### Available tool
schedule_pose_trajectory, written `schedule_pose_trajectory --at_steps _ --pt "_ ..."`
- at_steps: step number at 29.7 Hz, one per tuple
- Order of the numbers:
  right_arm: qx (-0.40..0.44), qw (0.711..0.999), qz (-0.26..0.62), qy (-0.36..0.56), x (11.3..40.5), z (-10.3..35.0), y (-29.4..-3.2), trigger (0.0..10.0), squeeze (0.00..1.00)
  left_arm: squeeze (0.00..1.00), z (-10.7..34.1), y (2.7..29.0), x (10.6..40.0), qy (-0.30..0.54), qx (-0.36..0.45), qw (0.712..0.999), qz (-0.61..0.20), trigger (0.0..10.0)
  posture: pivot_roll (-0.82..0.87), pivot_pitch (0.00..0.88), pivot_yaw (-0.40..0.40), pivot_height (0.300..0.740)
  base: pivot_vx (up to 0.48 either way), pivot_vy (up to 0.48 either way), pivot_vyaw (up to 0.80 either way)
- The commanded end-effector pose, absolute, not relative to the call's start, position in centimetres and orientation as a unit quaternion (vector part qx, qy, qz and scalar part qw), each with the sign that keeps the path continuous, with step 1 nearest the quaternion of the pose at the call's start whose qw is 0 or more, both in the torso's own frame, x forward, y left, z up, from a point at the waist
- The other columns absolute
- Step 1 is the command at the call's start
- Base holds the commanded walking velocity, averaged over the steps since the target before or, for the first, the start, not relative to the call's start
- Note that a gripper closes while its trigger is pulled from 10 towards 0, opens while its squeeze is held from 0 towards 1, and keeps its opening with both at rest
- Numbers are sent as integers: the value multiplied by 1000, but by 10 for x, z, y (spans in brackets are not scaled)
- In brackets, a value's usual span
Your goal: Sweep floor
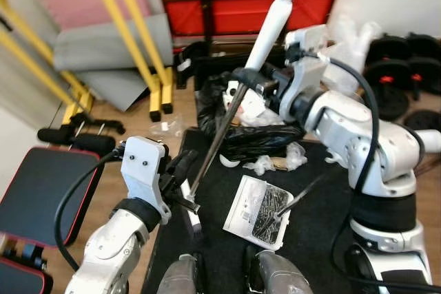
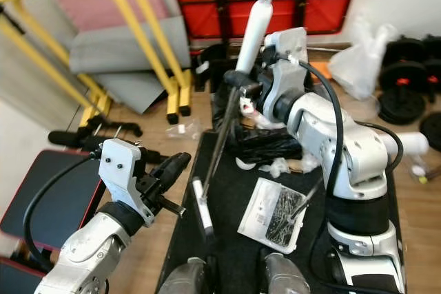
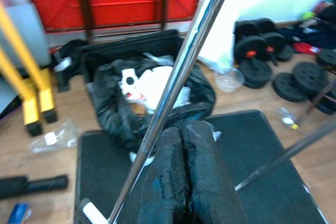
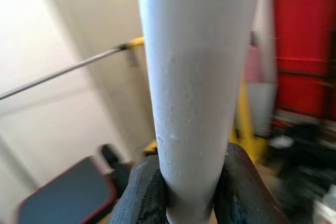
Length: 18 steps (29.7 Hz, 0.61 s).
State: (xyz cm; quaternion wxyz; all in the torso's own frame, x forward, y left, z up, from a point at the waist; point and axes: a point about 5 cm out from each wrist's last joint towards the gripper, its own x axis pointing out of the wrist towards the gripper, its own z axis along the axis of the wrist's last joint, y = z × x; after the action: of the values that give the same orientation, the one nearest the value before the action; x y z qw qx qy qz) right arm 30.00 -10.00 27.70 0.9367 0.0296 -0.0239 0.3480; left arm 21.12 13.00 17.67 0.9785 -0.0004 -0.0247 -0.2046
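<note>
Crumpled white scraps [image 1: 265,164] are left unswept on the black mat [image 1: 324,191] by a white dustpan, so little is judged done, while the broom's smooth white handle [image 1: 270,32] is clamped in the right claw [image 1: 249,77] and its thin metal shaft [image 1: 217,139] is clear of the left claw [image 1: 180,178], whose fingers are pressed together.

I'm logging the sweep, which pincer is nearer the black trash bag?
Right. The right pincer grips the broom handle just above the black trash bag; the left pincer sits well short of it.

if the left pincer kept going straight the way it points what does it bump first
Most likely the broom's metal shaft, which crosses just ahead of the shut left pincer. Beyond it lies the black trash bag on the mat; depth is unclear.
</note>
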Motion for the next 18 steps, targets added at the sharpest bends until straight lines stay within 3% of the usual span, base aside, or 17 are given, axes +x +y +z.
schedule_pose_trajectory --at_steps 1,2,6,17,18 --pt "12 912 405 -59 287 284 -90 10000 0 0 169 132 211 -8 -5 980 -199 10000 -71 228 13 740 0 0 794" --pt "12 912 405 -59 287 284 -90 10000 0 0 169 132 211 -8 -5 980 -199 10000 -71 228 13 740 0 0 794" --pt "-106 842 528 -46 264 264 -79 10000 0 0 168 136 219 -14 -21 984 -175 10000 -74 191 -6 740 0 0 794" --pt "-142 824 549 -17 261 246 -83 10000 0 0 166 144 225 -22 -27 990 -138 10000 -79 156 -10 740 0 0 794" --pt "-152 825 544 -14 264 241 -84 10000 0 0 165 145 228 -22 -27 991 -132 10000 -93 112 -15 740 0 0 794"
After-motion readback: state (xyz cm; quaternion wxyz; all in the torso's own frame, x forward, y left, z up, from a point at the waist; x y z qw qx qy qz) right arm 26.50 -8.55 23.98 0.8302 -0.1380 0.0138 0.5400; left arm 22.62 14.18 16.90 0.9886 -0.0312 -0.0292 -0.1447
